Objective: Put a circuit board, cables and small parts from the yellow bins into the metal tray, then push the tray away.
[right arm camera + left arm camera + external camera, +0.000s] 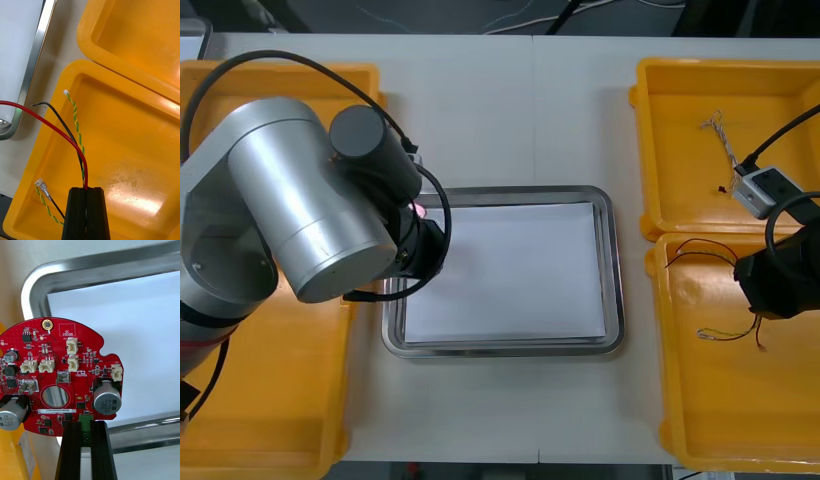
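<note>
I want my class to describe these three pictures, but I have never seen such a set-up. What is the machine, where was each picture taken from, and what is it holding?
It is a two-armed robot at a light table. The wide picture looks down from above: the left arm is the big silver one, the right arm shows at the right edge. Between yellow bins lies a metal tray, white inside. The two upright pictures come from cameras on the wrists. In the left one, the left jaws are shut on the edge of a round red circuit board, held over the tray's left rim. In the right one, the right jaws are shut on a bunch of cables over the nearer right bin.
</note>
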